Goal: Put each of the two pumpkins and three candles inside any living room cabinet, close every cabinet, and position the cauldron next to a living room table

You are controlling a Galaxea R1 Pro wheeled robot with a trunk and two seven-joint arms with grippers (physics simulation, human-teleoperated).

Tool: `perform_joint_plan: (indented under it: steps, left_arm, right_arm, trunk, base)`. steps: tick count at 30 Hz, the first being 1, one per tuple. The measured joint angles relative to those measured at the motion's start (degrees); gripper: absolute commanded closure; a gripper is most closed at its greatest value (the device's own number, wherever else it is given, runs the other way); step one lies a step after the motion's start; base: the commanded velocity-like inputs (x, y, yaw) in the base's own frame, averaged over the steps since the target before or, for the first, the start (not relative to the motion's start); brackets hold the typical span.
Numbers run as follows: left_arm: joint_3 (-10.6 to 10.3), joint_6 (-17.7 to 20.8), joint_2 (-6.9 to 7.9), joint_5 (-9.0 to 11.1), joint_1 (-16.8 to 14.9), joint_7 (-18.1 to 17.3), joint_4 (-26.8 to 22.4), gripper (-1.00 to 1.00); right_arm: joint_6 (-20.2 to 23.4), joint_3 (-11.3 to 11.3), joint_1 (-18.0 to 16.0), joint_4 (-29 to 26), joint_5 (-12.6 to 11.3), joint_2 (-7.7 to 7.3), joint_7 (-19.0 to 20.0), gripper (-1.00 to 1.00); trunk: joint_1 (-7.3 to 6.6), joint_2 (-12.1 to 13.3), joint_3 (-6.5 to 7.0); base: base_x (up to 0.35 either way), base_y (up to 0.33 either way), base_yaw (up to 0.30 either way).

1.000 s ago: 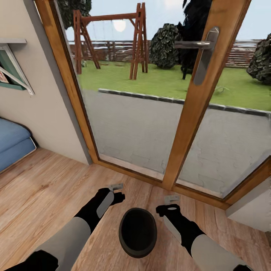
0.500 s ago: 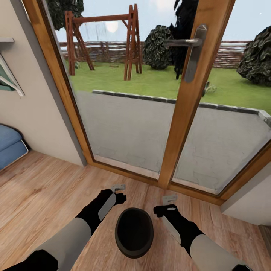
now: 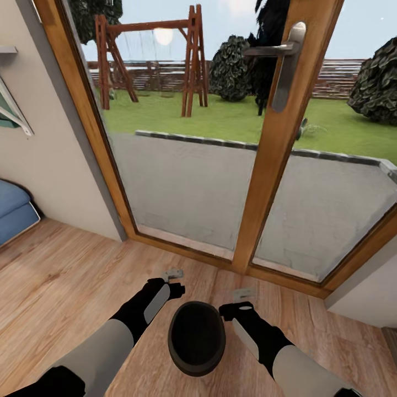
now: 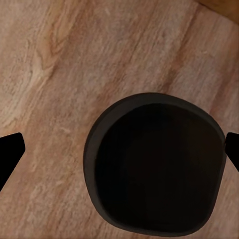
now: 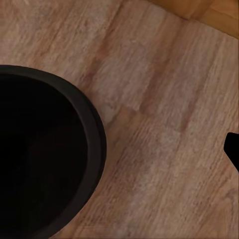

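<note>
Cauldron, round black wide-rimmed pot (image 3: 196, 337), sits on wooden plank floor (image 3: 60, 286) between both hands. Left hand (image 3: 173, 274) fingers spread apart, empty. Right hand (image 3: 244, 294): spacing cannot be told. Beyond, wood-framed glass door (image 3: 275, 138), metal lever handle (image 3: 280, 60).

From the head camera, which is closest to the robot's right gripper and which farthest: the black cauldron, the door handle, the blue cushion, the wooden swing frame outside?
Measured from the right gripper:
1. Cauldron, on the floor just beside it, between both arms.
2. Door handle, high on the wooden door frame ahead.
3. Blue cushion, far off at the left wall; too close to call against the handle.
4. Swing frame, outside on the lawn.
</note>
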Motion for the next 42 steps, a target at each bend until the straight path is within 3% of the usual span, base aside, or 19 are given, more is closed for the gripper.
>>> perform_joint_plan:
  steps: [6,14,42]
  left_arm:
    - [0.00,0.06,0.06,0.01,0.00,-0.23,0.08,-1.00]
    - [-0.05,0.07,0.12,-0.03,0.00,-0.31,0.09,-1.00]
    - [-0.09,0.07,0.02,-0.05,0.09,-0.53,2.16,-1.00]
  right_arm:
    - [0.04,0.00,0.00,1.00,0.04,0.29,0.18,-1.00]
    - [0.09,0.00,-0.02,1.19,0.18,0.24,4.04,-1.00]
    - [-0.17,0.00,-0.05,3.64,0.53,0.33,4.23,-1.00]
  trunk:
    - [1.32,-2.41,-1.08]
    - [3.08,-5.62,-2.51]
    - [9.23,-16.84,-7.54]
  base:
    - [0.000,0.000,0.000]
    - [0.000,0.000,0.000]
    - [0.000,0.000,0.000]
